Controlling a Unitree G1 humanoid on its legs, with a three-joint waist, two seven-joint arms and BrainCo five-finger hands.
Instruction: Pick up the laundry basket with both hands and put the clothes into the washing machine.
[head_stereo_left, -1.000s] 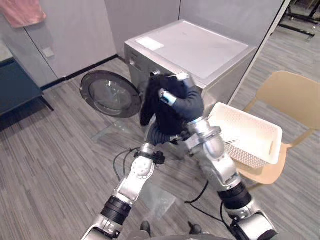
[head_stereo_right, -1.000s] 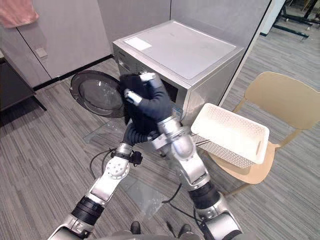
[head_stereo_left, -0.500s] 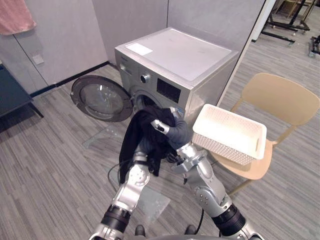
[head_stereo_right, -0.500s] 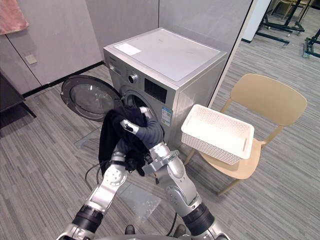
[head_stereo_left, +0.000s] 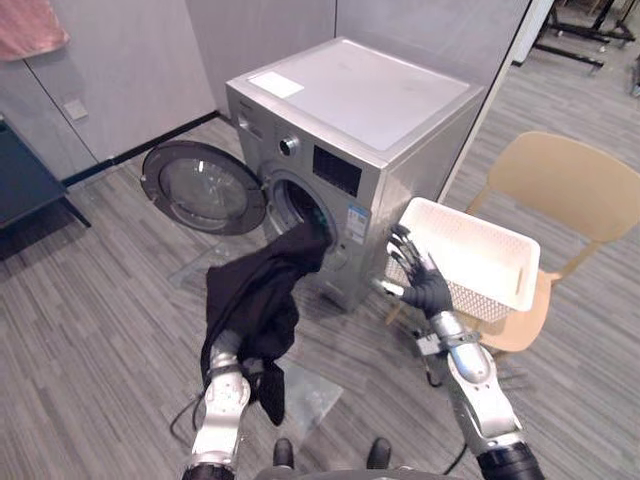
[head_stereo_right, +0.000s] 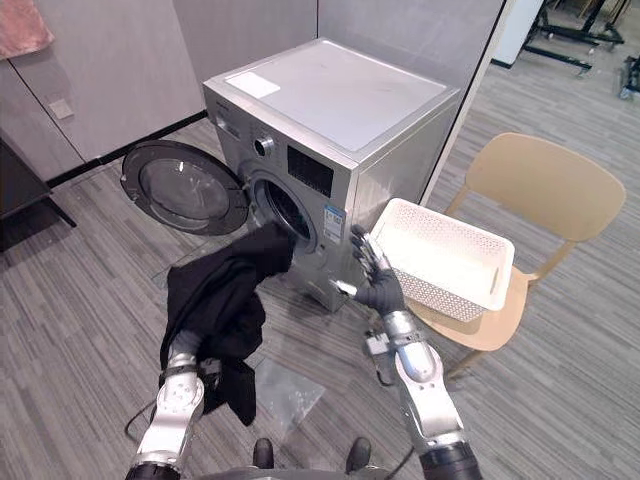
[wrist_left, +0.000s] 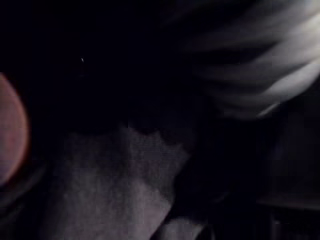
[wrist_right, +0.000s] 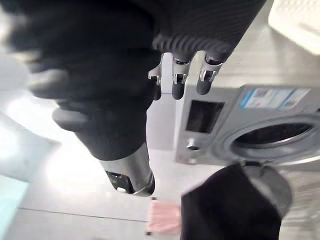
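Note:
A black garment (head_stereo_left: 255, 295) hangs from my left hand (head_stereo_left: 226, 347), which is low in front of the washing machine (head_stereo_left: 360, 110) and mostly covered by the cloth. The garment's upper end reaches up to the rim of the drum opening (head_stereo_left: 305, 212). The round door (head_stereo_left: 200, 190) stands swung open to the left. My right hand (head_stereo_left: 420, 280) is open with its fingers spread, apart from the cloth, between the machine's front and the white laundry basket (head_stereo_left: 480, 260). In the right wrist view its fingers (wrist_right: 180, 75) are straight and hold nothing.
The basket rests on a tan chair (head_stereo_left: 560, 180) to the right of the machine. A dark cabinet (head_stereo_left: 25, 185) stands at the far left, with a pink cloth (head_stereo_left: 30, 25) hanging above it. A clear sheet (head_stereo_left: 305, 390) lies on the wood-pattern floor.
My right hand has let go of the black garment, opened and swung right toward the basket. My left hand has closed and dropped lower with the garment. The camera has shifted.

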